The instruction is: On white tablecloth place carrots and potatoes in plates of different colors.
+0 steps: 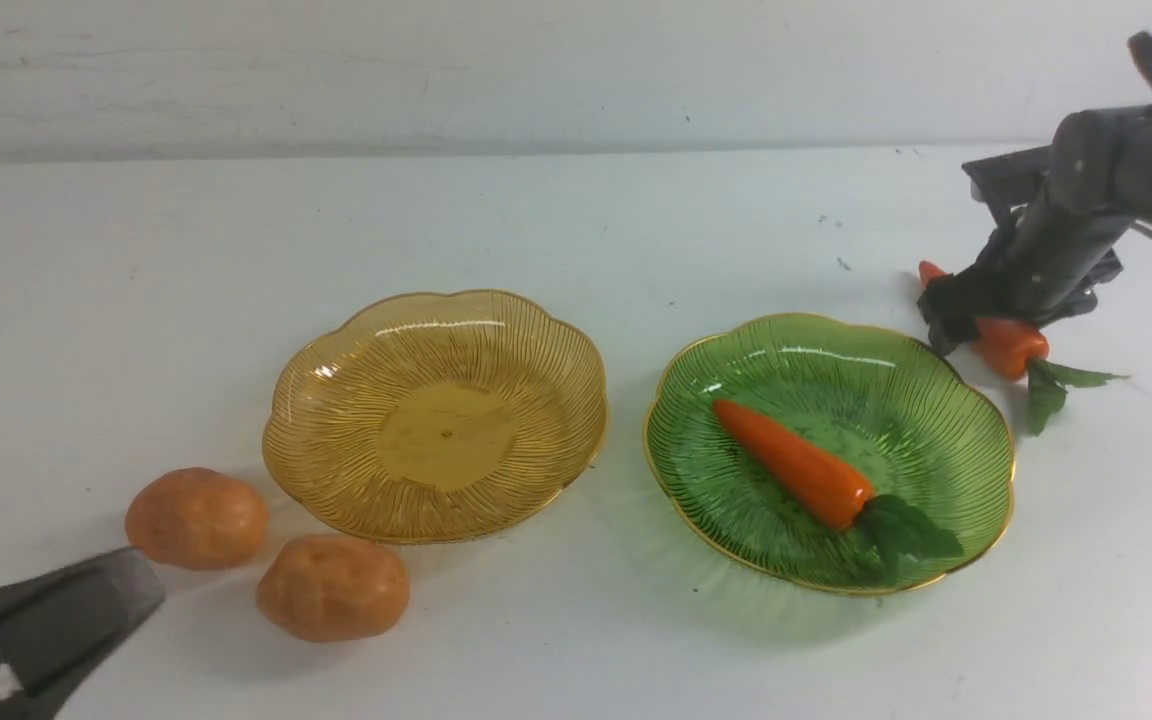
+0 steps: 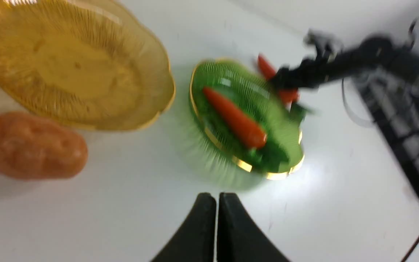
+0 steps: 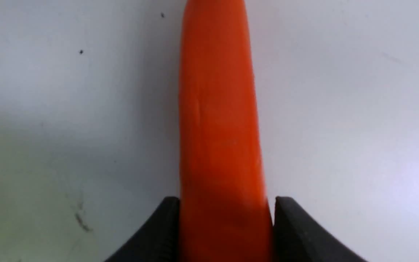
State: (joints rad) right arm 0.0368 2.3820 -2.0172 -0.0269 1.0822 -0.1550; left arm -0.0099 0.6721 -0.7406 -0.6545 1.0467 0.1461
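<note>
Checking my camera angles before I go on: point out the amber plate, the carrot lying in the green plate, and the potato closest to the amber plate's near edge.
Amber plate (image 1: 447, 437): front view, its bare center.
Carrot (image 1: 804, 470): front view, mid-body.
Potato (image 1: 333, 588): front view, middle.

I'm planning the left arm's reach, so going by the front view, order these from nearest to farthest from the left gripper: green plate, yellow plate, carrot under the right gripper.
1. Yellow plate, just beyond the potatoes.
2. Green plate, right of the yellow one.
3. Carrot at the right gripper, far right, past the green plate.
</note>
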